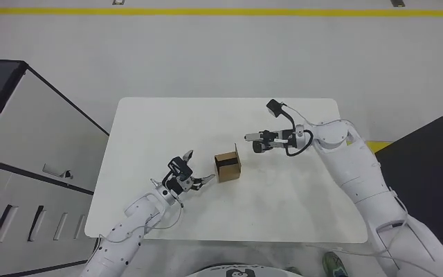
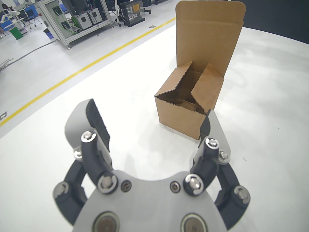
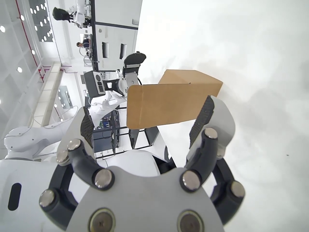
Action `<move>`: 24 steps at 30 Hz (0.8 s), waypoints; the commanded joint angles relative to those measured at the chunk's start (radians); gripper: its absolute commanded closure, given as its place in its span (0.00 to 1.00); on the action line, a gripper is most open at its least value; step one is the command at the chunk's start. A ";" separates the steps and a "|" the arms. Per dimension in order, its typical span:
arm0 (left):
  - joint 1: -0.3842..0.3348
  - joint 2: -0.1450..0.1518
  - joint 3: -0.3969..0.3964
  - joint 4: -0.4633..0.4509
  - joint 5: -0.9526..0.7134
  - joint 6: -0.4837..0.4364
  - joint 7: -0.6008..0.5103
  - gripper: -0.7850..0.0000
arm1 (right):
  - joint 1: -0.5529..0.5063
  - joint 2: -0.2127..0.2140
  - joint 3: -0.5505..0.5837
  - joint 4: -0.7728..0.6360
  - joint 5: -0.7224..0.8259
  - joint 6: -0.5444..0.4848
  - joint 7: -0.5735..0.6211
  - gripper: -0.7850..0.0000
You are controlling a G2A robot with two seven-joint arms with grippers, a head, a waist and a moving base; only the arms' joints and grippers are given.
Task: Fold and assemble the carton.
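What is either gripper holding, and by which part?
Nothing. The left gripper and right gripper are both open, and the carton stands unheld on the table between them.

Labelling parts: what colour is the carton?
The carton is plain brown, clearest in the left wrist view.

The top camera looks down on the table [image 1: 291, 208]; both wrist cameras face the carton [image 1: 228, 167] closely, from opposite sides.
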 commanded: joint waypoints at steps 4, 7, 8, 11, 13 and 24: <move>-0.002 0.000 0.000 0.004 0.010 0.003 -0.013 1.00 | 0.001 0.000 0.002 0.000 0.002 -0.002 0.002 0.00; -0.011 0.001 0.004 0.017 0.033 0.006 -0.025 1.00 | 0.001 0.000 0.002 0.000 0.002 -0.002 0.002 0.00; -0.017 0.000 0.007 0.029 0.037 0.005 -0.030 1.00 | 0.001 0.000 0.002 0.000 0.002 -0.002 0.002 0.00; -0.038 -0.002 0.035 0.063 0.093 0.008 -0.047 1.00 | 0.001 0.000 0.002 0.000 0.002 -0.002 0.002 0.00; -0.049 -0.008 0.058 0.082 0.089 0.015 -0.043 1.00 | 0.001 0.000 0.002 0.000 0.002 -0.002 0.002 0.00; -0.076 -0.020 0.102 0.094 0.103 0.039 -0.039 1.00 | 0.001 0.000 0.002 0.000 0.002 -0.002 0.002 0.00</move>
